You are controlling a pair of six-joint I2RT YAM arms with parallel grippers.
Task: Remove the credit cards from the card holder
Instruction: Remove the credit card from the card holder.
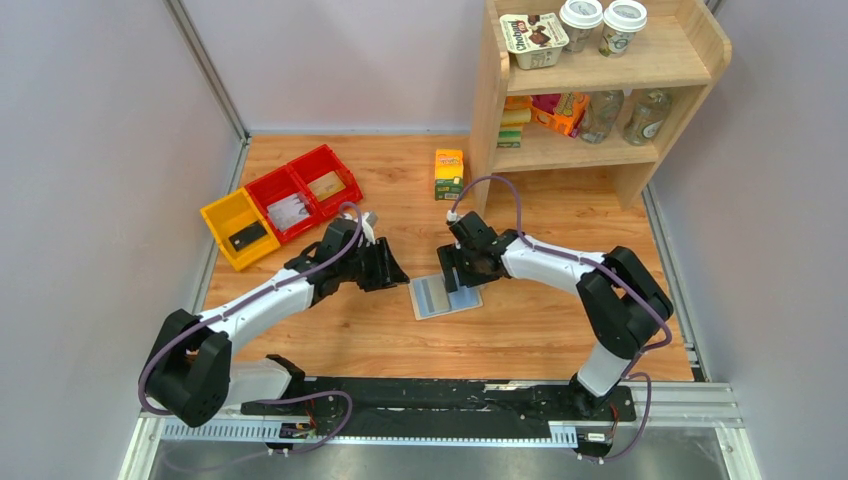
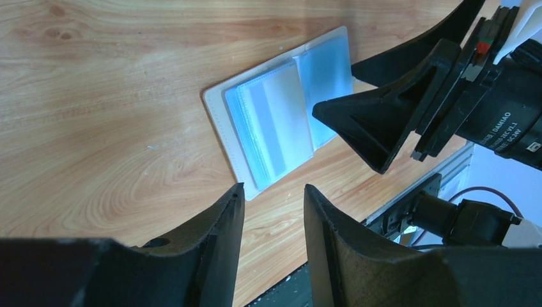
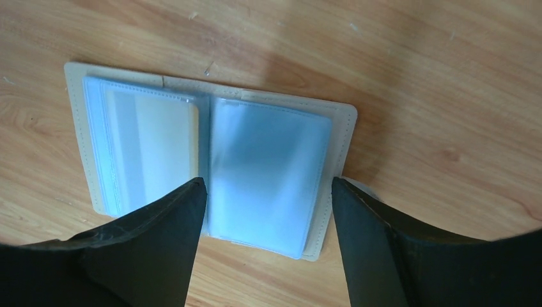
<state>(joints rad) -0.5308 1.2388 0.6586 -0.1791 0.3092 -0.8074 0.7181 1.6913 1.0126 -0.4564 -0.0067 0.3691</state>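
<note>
On the far left of the wooden worktop [image 1: 540, 330] sit a yellow plastic bin [image 1: 215, 222] and two red plastic bins [image 1: 305, 186]. Right of them, the left end effector [image 2: 273, 190] hangs just beside the beige folding card holder [image 1: 440, 298], its black fingers moderately apart with nothing between them. The card holder lies spread flat near the worktop's middle, light blue inside facing up. Its long axis runs roughly left to right, and its fold runs near to far. Its left sleeve shows a whitish plastic credit card [image 3: 153, 147] whose grey stripe parallels the fold. The right end effector [image 3: 268, 183] stands wide, empty, straddling the right sleeve.
</note>
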